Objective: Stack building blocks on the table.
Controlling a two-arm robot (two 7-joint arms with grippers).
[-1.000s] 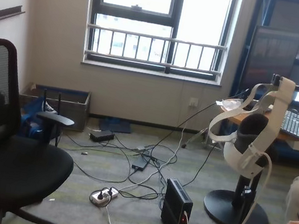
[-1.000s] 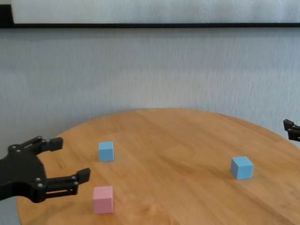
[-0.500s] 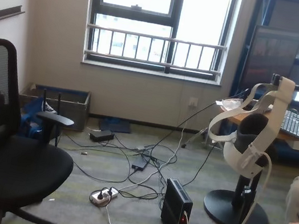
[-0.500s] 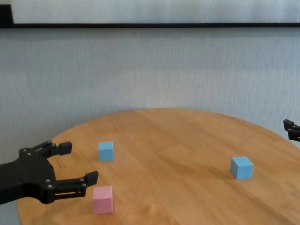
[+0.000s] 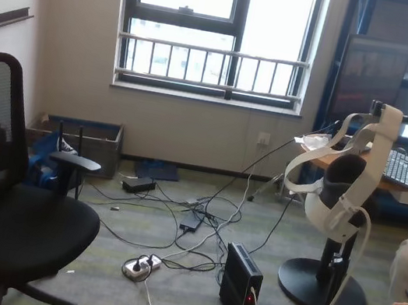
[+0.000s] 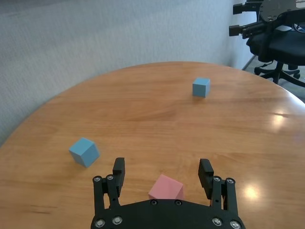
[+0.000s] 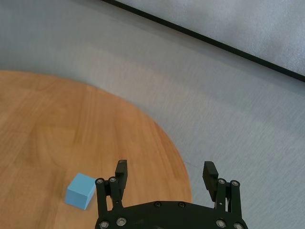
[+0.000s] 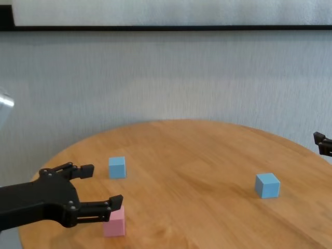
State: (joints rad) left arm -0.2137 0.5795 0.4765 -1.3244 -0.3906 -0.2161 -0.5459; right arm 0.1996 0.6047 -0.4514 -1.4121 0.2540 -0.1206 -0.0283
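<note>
The pale pink cube (image 8: 115, 223) lies on the wooden table (image 8: 197, 155) at the near left. My left gripper (image 8: 102, 184) is open and reaches over it; in the left wrist view (image 6: 162, 165) the pink cube (image 6: 166, 188) sits between the two fingers, near the palm. One light blue cube (image 8: 117, 167) lies just beyond it, also in the left wrist view (image 6: 84, 151). The other light blue cube (image 8: 267, 185) lies at the right, also in the right wrist view (image 7: 81, 191). My right gripper (image 7: 165, 168) is open and empty, off the table's right edge (image 8: 324, 144).
A grey wall stands behind the table. A black office chair (image 6: 281, 47) stands beyond the table's right side. The head view shows only the room: a chair (image 5: 6, 197), floor cables, a headset stand (image 5: 346, 177). No blocks show there.
My left gripper has moved right along the table to the pink cube, and its open fingers are still well above the table. The right gripper and the cubes have not moved.
</note>
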